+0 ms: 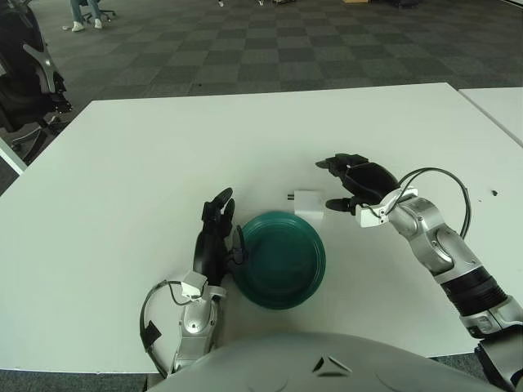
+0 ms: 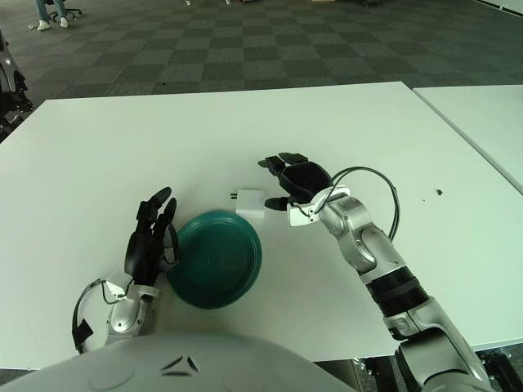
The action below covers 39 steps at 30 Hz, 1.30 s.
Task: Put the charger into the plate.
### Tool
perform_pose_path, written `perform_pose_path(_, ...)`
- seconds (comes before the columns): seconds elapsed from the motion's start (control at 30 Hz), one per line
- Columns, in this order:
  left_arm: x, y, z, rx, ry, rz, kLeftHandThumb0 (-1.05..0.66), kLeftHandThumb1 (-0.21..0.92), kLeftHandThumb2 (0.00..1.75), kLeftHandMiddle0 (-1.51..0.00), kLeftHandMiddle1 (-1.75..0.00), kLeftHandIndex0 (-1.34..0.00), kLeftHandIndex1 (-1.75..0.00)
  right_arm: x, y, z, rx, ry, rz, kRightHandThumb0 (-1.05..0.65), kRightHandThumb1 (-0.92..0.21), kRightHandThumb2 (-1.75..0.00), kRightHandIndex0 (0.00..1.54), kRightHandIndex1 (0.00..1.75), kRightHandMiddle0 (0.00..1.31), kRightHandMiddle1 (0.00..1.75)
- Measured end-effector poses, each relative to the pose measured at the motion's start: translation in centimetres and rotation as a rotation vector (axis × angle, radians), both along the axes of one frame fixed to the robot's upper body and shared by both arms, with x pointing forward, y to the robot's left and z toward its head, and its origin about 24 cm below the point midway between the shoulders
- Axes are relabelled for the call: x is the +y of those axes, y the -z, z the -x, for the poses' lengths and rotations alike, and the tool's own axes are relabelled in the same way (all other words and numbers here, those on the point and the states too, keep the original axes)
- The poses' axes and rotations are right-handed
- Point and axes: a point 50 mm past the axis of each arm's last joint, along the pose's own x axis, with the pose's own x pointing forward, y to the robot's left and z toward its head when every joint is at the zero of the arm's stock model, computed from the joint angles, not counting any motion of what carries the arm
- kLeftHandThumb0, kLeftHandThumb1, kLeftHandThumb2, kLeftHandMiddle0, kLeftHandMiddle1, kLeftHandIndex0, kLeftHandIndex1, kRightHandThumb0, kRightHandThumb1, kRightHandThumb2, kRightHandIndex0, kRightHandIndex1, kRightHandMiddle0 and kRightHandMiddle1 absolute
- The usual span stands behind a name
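Near the table's (image 1: 122,163) front edge sat the green plate (image 1: 282,260), the left hand (image 1: 212,241) against its left rim, fingers relaxed and holding nothing. Just beyond the plate's far rim lay the white charger (image 1: 309,203), untouched. The right hand (image 1: 353,181) hovered beside it, fingers spread.

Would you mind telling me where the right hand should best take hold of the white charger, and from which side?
Grip the charger across its boxy white body, coming from its right, where the right hand hovers open. Its prongs stick out to the left, and the green plate sits close against its near edge, so a thumb-and-fingers pinch across the near and far faces, high on the body, looks safest.
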Motion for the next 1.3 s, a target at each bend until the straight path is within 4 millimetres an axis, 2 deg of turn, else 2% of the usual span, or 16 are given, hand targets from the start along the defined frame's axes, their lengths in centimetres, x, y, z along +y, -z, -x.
perform_pose_path(0.33, 0.0, 0.0, 0.0, -0.005, -0.006, 0.017, -0.95, 0.92, 0.96, -0.39, -0.02, 0.00, -0.85, 0.3, 1.3, 0.6, 0.045, -0.017, 0.016, -0.73, -0.92, -0.51, 0.07, 0.00, 0.00, 0.36)
perform_pose_path(0.6, 0.1, -0.1, -0.1, -0.008, -0.011, 0.043, -0.96, 0.92, 0.95, -0.41, -0.03, 0.00, -0.85, 0.7, 1.8, 0.9, 0.069, -0.024, 0.049, -0.74, -0.92, -0.55, 0.06, 0.00, 0.00, 0.30)
perform_pose_path(0.93, 0.1, -0.1, -0.1, -0.009, -0.010, 0.044, -0.90, 0.92, 0.95, -0.40, -0.01, 0.00, -0.77, 1.4, 2.7, 1.7, 0.085, -0.046, 0.104, -0.75, -0.92, -0.63, 0.06, 0.00, 0.00, 0.25)
perform_pose_path(1.3, -0.1, -0.1, -0.3, -0.007, -0.003, 0.040, -0.83, 0.92, 0.96, -0.39, -0.01, 0.00, -0.68, 2.5, 3.3, 2.3, 0.074, -0.091, 0.155, -0.72, -0.92, -0.59, 0.06, 0.00, 0.00, 0.21)
